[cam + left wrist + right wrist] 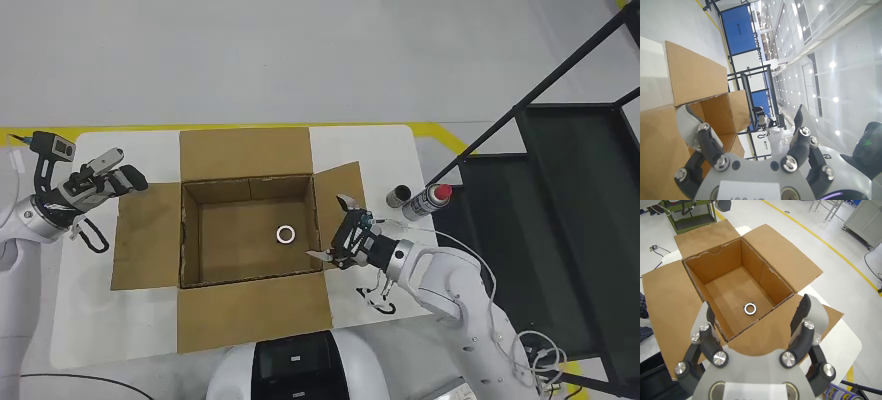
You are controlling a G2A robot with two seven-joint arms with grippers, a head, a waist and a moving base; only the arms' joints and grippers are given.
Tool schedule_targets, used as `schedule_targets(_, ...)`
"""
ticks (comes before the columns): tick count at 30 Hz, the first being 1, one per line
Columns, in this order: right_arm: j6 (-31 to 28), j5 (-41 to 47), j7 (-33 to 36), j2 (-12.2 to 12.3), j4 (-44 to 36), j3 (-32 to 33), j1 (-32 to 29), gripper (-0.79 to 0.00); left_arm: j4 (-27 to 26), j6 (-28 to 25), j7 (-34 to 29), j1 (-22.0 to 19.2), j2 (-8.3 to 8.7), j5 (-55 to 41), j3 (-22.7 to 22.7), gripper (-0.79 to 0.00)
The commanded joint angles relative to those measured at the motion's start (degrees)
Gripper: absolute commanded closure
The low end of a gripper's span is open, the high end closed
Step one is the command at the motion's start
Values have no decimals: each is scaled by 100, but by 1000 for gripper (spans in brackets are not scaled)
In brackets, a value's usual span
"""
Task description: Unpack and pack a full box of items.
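One ring remains in the box; a spray can stands outside it. Unpacking judged nearly complete, repacking outstanding. Right tool, left tool beside box: wide open, empty.

You've got the ring in the box just ahead of the right gripper jaws, spray can and small canister behind them on the table.

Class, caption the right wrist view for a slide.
Open right gripper at the rim of a cardboard box holding one ring.
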Motion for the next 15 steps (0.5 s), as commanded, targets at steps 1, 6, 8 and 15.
schedule_targets(1,254,-35,93,-2,46,31,2,-785,0,0,0,0,0,0,0,-785)
schedule_targets(6,496,385,1383,-39,116,-396,734,-785,0,0,0,0,0,0,0,-785)
schedule_targets(8,583,619,2095,-95,263,-877,1289,-785,0,0,0,0,0,0,0,-785)
schedule_targets(15,1005,1250,4327,-451,1689,-2615,3585,-785,0,0,0,0,0,0,0,-785)
